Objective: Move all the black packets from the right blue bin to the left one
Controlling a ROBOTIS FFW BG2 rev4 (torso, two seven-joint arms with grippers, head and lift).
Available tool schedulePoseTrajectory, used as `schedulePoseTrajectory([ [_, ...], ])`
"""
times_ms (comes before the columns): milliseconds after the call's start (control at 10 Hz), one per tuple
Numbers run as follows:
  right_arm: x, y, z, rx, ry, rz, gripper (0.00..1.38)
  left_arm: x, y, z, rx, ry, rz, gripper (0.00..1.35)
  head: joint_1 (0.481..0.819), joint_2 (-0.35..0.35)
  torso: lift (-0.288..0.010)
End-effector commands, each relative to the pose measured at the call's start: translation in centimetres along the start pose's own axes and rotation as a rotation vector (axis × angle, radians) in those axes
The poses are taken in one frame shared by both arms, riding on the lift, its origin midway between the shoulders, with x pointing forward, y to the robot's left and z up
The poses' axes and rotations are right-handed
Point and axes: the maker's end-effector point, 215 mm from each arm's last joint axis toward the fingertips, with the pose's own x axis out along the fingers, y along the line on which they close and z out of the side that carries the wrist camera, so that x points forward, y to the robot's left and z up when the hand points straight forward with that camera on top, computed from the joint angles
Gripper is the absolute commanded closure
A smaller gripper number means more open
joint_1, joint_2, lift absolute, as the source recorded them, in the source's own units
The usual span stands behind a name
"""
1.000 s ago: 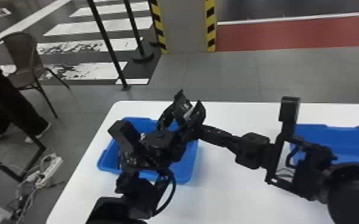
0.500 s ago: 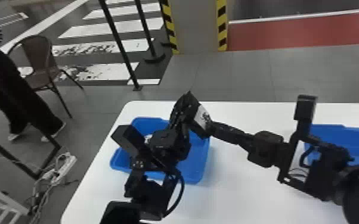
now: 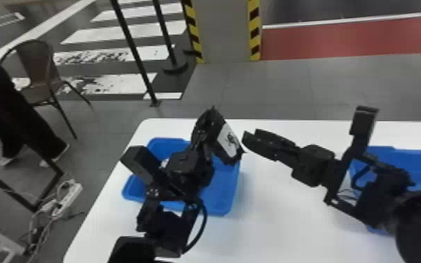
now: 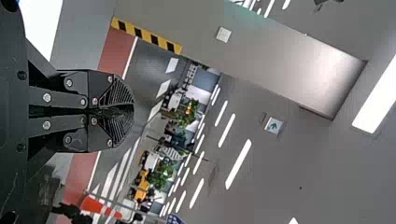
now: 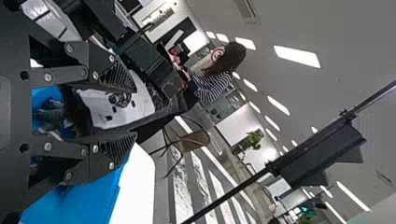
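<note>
Right gripper (image 5: 136,112): has backed off the black packet (image 3: 229,141); fingers apart.
Left gripper (image 4: 132,111): pads together, apparently on the packet's edge.
Packet: above the left bin (image 3: 216,206); probably light, soft, slick; best pinched at a flat edge, clear of any plump middle.

Black packet (image 3: 229,141), white label, tilted, clamped in left fingers (image 3: 202,127), near right fingers (image 3: 265,148). Left blue bin (image 3: 225,196) below left fingers; right blue bin (image 3: 409,161) behind right fingers.

Left bin (image 3: 224,201), right bin (image 3: 411,164) apart on table (image 3: 272,230).
</note>
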Motion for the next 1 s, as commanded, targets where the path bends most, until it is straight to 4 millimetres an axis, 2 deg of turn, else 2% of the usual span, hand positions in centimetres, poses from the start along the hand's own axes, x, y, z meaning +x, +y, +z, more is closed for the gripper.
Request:
schedulePoseTrajectory([
  [0, -2.9, -3.1, 1.0, -0.049, -0.030, -0.102, 0.08, -0.6, 3.3, 0.2, 0.098, -0.011, 0.067, 1.23, 0.695, 0.258, -0.110],
  [100, -4.5, -5.2, 1.1, -0.052, -0.036, -0.161, 0.16, -1.0, 5.8, -1.1, 0.170, 0.026, 0.110, 1.23, 0.695, 0.254, -0.110],
  [200, -5.9, -6.5, 1.6, -0.080, -0.035, -0.200, 0.17, -1.0, 7.1, -2.5, 0.214, 0.063, 0.132, 1.23, 0.695, 0.244, -0.110],
  [400, -7.0, -6.9, 2.7, -0.100, -0.051, -0.219, 0.17, -0.3, 10.4, -4.5, 0.319, 0.083, 0.182, 1.23, 0.695, 0.229, -0.110],
  [600, -7.2, -7.0, 2.7, -0.097, -0.057, -0.223, 0.17, -0.4, 12.5, -5.9, 0.350, 0.075, 0.218, 1.20, 0.695, 0.229, -0.110],
  [700, -7.8, -7.3, 3.0, -0.119, -0.066, -0.238, 0.17, -0.6, 12.5, -5.6, 0.336, 0.056, 0.221, 0.88, 0.695, 0.236, -0.110],
  [800, -9.2, -7.9, 3.8, -0.144, -0.083, -0.273, 0.17, -0.4, 11.5, -4.7, 0.297, 0.011, 0.203, 0.38, 0.695, 0.237, -0.110],
  [900, -11.1, -8.5, 4.4, -0.167, -0.108, -0.318, 0.17, 0.0, 9.2, -3.1, 0.260, -0.062, 0.144, 0.06, 0.695, 0.225, -0.110],
])
